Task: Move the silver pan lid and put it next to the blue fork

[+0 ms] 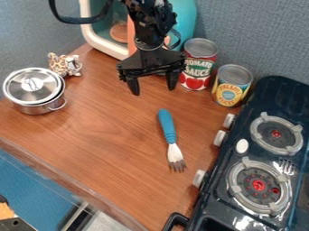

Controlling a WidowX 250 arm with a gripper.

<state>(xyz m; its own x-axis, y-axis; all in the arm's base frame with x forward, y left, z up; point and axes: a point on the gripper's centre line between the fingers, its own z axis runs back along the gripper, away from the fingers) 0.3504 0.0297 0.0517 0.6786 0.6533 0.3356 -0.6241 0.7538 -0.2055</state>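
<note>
My gripper (154, 87) hangs over the back middle of the table, its two fingers spread apart and pointing down with nothing between them. The silver pan lid (32, 85) rests on top of a small silver pot (43, 107) at the left, well to the left of my gripper. The blue fork (167, 127) lies on the wooden table below and a little right of the gripper, its blue handle toward the back and its metal tines toward the front.
A plush toy (64, 64) stands behind the pot. Two cans, a red one (198, 64) and a yellow one (231, 85), stand right of the gripper. A dark toy stove (241, 169) occupies the right side. Behind the arm is a teal and white object (91, 32). The table edge (72, 175) runs along the lower left.
</note>
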